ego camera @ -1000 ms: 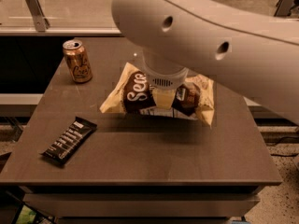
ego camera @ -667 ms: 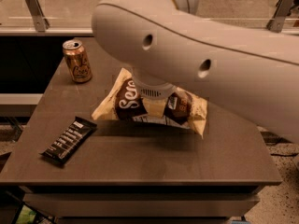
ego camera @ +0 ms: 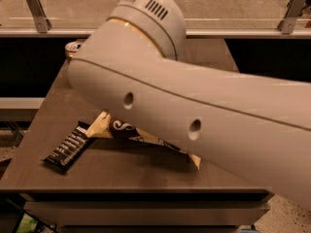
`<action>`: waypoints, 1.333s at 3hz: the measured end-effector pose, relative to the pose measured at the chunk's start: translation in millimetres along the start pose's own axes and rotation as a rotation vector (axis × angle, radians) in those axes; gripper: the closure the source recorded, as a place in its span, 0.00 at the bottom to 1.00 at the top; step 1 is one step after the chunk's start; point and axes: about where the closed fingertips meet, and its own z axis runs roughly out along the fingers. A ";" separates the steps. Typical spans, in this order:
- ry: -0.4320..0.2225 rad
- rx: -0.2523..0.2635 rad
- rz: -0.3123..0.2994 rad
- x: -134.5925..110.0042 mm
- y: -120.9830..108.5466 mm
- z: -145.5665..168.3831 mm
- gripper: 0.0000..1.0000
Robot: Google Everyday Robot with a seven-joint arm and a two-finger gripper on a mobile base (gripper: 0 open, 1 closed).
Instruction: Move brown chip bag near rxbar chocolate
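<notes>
The brown chip bag (ego camera: 127,131) shows only in part under my arm (ego camera: 194,106): its cream left end and a strip of dark brown with white lettering. Its left end lies right beside the rxbar chocolate (ego camera: 68,147), a slim black bar with white text, at the front left of the table (ego camera: 121,174). I cannot tell whether the bag touches the bar. My gripper is hidden behind my own arm, somewhere over the bag's covered middle.
The gold soda can (ego camera: 72,47) peeks out at the back left, mostly hidden by the arm. The table's front edge runs just below the bag and bar. A railing with metal brackets (ego camera: 36,8) runs behind the table.
The chip bag has moved left and toward the front, from the table's middle to right beside the rxbar. My arm has swung across and now covers a large part of the view.
</notes>
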 end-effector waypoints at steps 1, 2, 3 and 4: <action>0.002 0.000 0.005 0.6 0.0 0.0 0.82; 0.000 0.003 0.006 0.5 -0.1 -1.1 0.59; -0.001 0.005 0.006 0.4 -0.2 -2.2 0.35; -0.005 0.009 0.007 -0.2 -0.7 -5.0 0.12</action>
